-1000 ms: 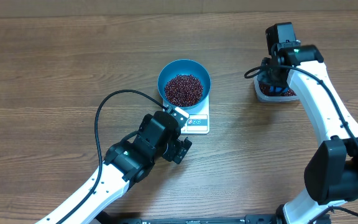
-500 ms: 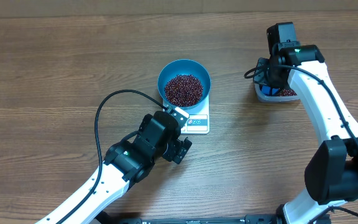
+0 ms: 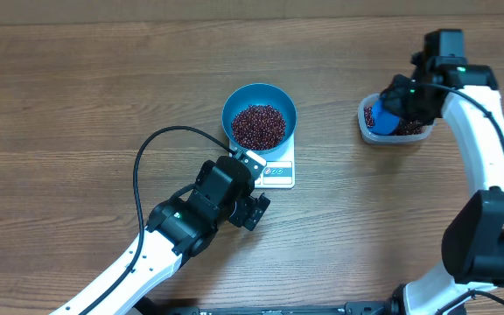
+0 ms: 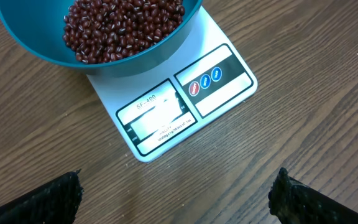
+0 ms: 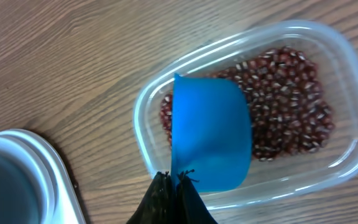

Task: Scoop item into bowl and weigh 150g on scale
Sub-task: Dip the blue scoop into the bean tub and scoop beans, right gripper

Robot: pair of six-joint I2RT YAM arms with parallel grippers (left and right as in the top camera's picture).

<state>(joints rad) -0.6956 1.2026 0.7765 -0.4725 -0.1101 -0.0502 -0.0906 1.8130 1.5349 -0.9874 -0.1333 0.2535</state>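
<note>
At the centre of the table (image 3: 77, 79), the bowl (image 3: 259, 98) sits on the scale (image 3: 274, 173) with a heap of beans (image 3: 258, 127) inside. The tub (image 3: 367, 131) is at 3 o'clock from it, well apart. There my right gripper (image 5: 174, 196) is pinched fully closed on the handle of the scoop (image 5: 210, 137), which hangs over the tub's own beans. My left gripper (image 4: 178, 199) is spread as wide as it goes and holds nothing. It hovers near the scale's front edge, at about 6 o'clock.

My main worry is overshooting. Glare washes out the display in the left wrist view, so I cannot read the weight, and one more full scoop might carry the bowl past the target. A heaped scoop could also shed beans on the long crossing toward 9 o'clock. Clipping the bowl's rim on arrival would shift it and upset the reading, and so would the left fingers brushing the scale. A hard dig might drag the light tub.

I count one bowl, one scale, one tub, one scoop and two grippers. The beans lie in two heaps, far too many to count.
</note>
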